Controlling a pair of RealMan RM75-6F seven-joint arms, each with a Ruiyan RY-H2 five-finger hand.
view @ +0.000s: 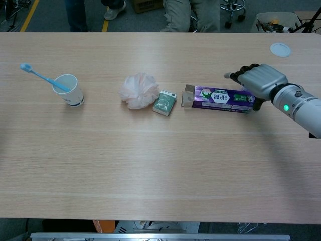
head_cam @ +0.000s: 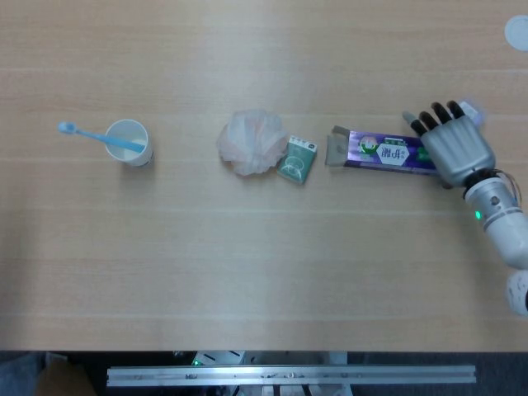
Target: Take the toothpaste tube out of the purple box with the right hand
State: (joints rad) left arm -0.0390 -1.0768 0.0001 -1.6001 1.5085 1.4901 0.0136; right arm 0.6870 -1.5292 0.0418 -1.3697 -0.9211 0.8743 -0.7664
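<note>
We cannot make out the toothpaste tube; our right hand point(head_cam: 452, 147) covers the right end of the purple box point(head_cam: 384, 152), fingers spread, its grip hidden; the box lies on the table point(head_cam: 264, 272), lettering unreadable

Matt wood, glossy card

The table point(head_cam: 247, 272) is pale matt woodgrain; the purple box point(head_cam: 388, 152) looks glossy printed card (right hand point(head_cam: 452, 148) smooth grey metal-look).
</note>
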